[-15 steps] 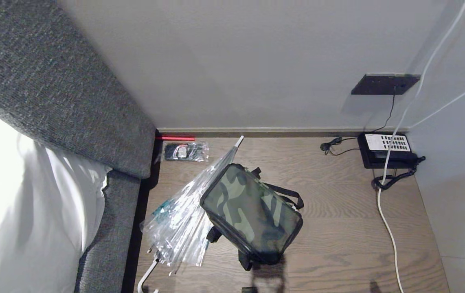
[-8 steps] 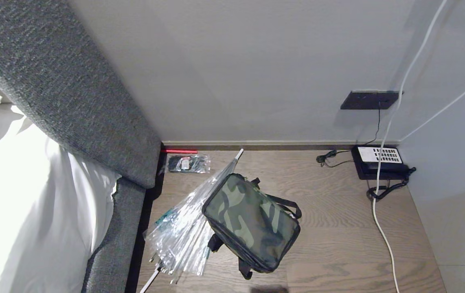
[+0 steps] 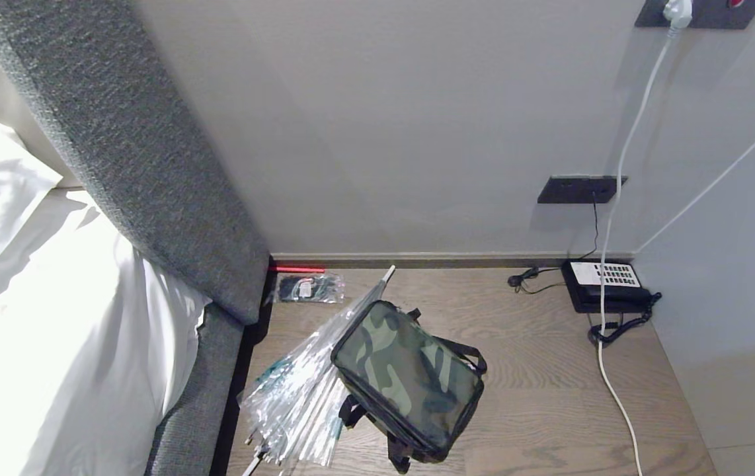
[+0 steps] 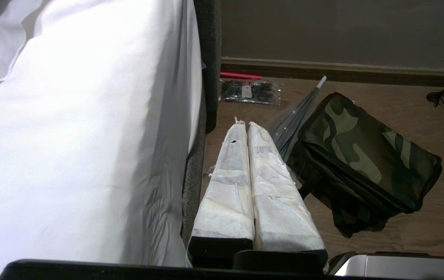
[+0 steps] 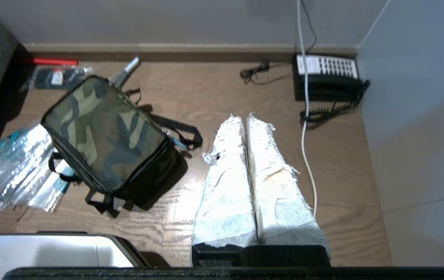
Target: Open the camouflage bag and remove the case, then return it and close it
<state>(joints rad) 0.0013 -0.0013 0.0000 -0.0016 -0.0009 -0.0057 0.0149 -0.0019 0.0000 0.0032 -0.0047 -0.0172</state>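
One bed (image 3: 53,317) with white linen and a grey woven headboard (image 3: 126,152) flanks the wood-plank floor (image 3: 536,396). There lies one boxy camouflage bag (image 3: 407,377), zipped, leaning on one clear-wrapped umbrella (image 3: 298,396). One black telephone (image 3: 602,285) sits by the wall. The left pincer (image 4: 245,126) and the right pincer (image 5: 245,118), both cloth-wrapped, are clenched empty.

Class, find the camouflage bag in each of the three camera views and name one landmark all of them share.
Head view: camouflage bag lies low and centre on the wood floor, closed, against the clear umbrella.
Left wrist view: bag right of centre, beside the left end effector.
Right wrist view: bag left of centre, apart from the right end effector.
Shared landmark: the red strip by the skirting.
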